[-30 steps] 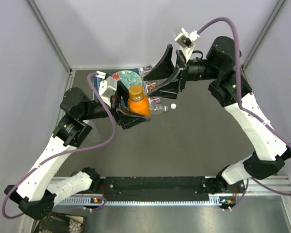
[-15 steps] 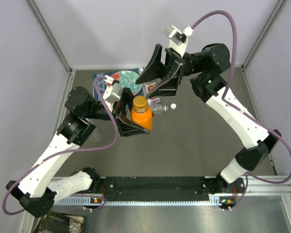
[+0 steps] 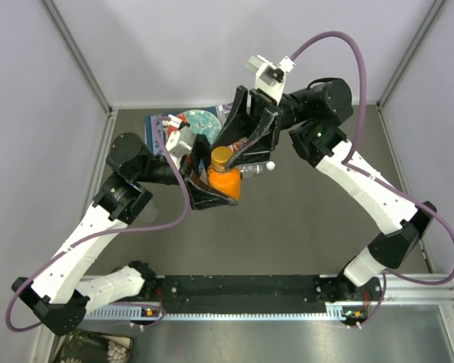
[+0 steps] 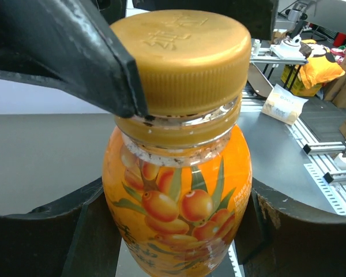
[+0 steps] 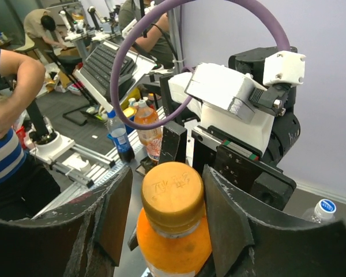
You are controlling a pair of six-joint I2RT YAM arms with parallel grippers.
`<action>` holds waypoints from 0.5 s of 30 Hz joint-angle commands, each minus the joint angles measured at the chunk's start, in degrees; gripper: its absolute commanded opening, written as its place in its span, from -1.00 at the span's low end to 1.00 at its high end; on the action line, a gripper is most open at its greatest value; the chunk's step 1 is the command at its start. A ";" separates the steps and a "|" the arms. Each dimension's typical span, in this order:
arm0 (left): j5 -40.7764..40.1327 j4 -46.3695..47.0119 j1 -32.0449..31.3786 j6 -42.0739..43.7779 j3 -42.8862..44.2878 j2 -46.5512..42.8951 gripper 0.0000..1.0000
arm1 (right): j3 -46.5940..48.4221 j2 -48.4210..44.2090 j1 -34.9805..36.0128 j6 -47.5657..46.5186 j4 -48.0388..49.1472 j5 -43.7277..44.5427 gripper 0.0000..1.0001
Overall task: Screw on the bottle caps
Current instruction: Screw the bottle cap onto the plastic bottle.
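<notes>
The squat orange bottle (image 3: 225, 181) is held upright above the table, with my left gripper (image 3: 218, 187) shut on its body (image 4: 179, 202). An orange-amber bottle cap (image 3: 222, 156) sits on its neck (image 4: 187, 52). My right gripper (image 3: 229, 155) reaches in from behind and straddles this cap (image 5: 173, 193). One of its fingers (image 5: 230, 225) touches the cap's side, while a gap shows in front of the other finger (image 5: 112, 213), so the jaws are still open. A clear bottle (image 3: 250, 168) lies behind, a white cap (image 3: 270, 165) at its end.
The patterned plate (image 3: 197, 121) lies at the back of the dark table, behind my left wrist. Another clear bottle's blue-and-white-capped top (image 5: 322, 209) shows low at the right of the right wrist view. Grey walls enclose the back and sides.
My left arm has carried the orange bottle toward the near side and a little right. The right gripper followed it over the cap, and its jaws have narrowed round the cap.
</notes>
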 commanded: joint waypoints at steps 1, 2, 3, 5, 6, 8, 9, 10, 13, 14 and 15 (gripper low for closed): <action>-0.47 3.40 -0.27 -0.44 1.04 -0.01 -1.00 | 0.27 -0.66 1.25 1.58 3.79 -0.70 -0.02; -0.56 3.40 -0.18 -0.44 1.04 -0.01 -1.00 | 0.09 -0.57 1.25 2.11 4.40 -0.79 -0.14; -0.99 3.40 -0.18 -0.44 0.95 -0.10 -1.00 | 0.01 -0.57 1.25 2.20 4.41 -0.79 -0.20; -1.35 3.31 -0.18 -0.35 0.95 -0.18 -1.00 | -0.34 -0.57 1.25 2.29 4.32 -0.62 -0.35; -1.87 3.40 -0.09 -0.35 1.04 -0.19 -1.00 | -0.52 -0.57 1.16 2.12 3.97 -0.61 -0.38; -2.31 3.40 0.08 -0.26 1.39 -0.36 -1.00 | -0.96 -0.65 1.25 0.98 2.74 -0.53 -0.45; -2.57 3.49 0.17 -0.35 1.57 -0.36 -1.00 | -1.05 -0.74 1.25 0.36 1.00 -0.44 -0.47; -3.62 3.49 0.17 -0.44 1.83 -0.45 -1.00 | -1.22 -0.57 1.25 -0.34 -0.06 -0.35 -0.49; -7.30 3.40 0.78 -0.26 2.62 -0.71 -1.00 | -2.10 -1.35 1.16 -4.72 -6.37 0.26 -0.52; -8.72 3.31 1.22 -0.09 2.80 -0.80 -1.00 | -2.19 -1.62 1.25 -9.26 -9.80 1.05 -0.54; -10.64 3.23 1.49 0.09 2.97 -0.89 -1.00 | -2.11 -2.23 1.25 -12.27 -13.22 1.58 -0.56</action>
